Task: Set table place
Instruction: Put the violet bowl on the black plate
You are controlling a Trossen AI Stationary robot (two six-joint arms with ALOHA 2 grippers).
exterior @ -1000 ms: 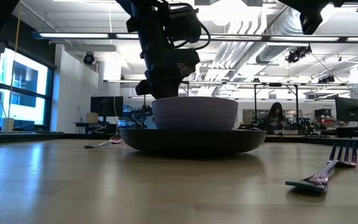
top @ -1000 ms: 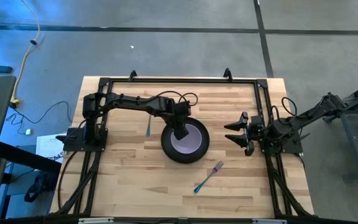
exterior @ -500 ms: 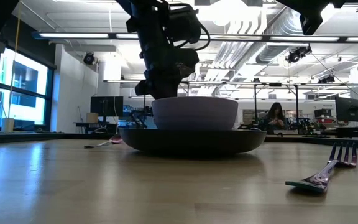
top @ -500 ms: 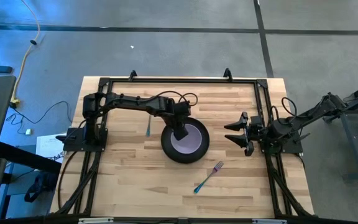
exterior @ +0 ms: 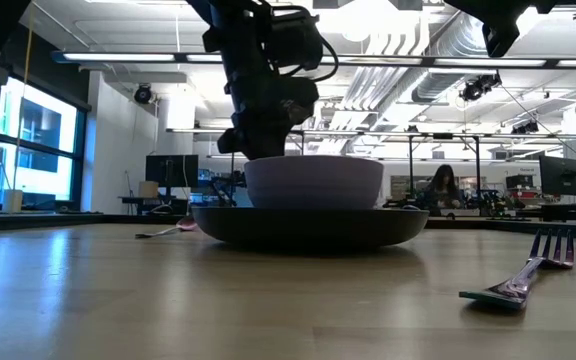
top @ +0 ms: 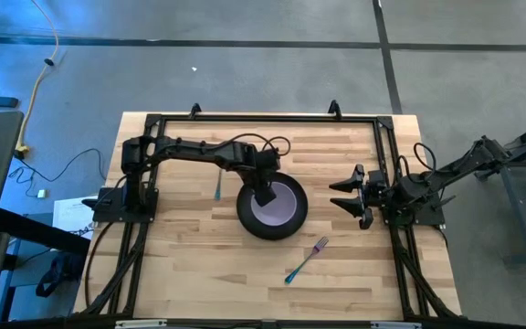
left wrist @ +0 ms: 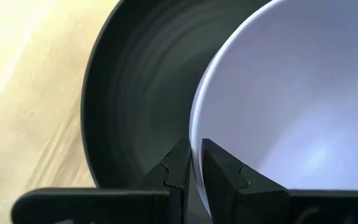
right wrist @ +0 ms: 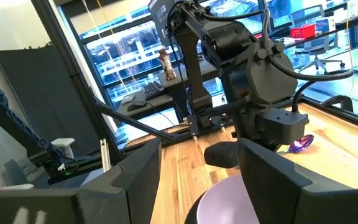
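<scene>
Currently the left gripper (left wrist: 192, 163) sits at the far-left rim of the lavender bowl (top: 275, 206), its fingers (left wrist: 178, 167) narrowed onto the bowl's wall, one inside and one outside. The bowl rests inside the dark grey plate (top: 248, 222), slightly off toward one side of it, near the centre of the desk (top: 190, 265). The low view confirms the bowl seated on the plate, with the left arm coming down onto its rim from above.

The right gripper (top: 350, 197) waits at the right edge of the desk, well apart from the plate, fingers partly open and holding nothing.

The fork (top: 306, 260) lies loose on the desk in front of the plate and to its right, angled, touching nothing. The spoon (top: 217, 188) lies to the left of the plate, under the left arm, also untouched.

Assessment: the bowl-on-plate step appears all but complete; the grip has not been let go. The next move calls for the left fingers to part and lift straight up clear of the rim, so as not to drag or tip the bowl. The cutlery remains to be set beside the plate; the fork lies nearer the right arm, the spoon nearer the left.
</scene>
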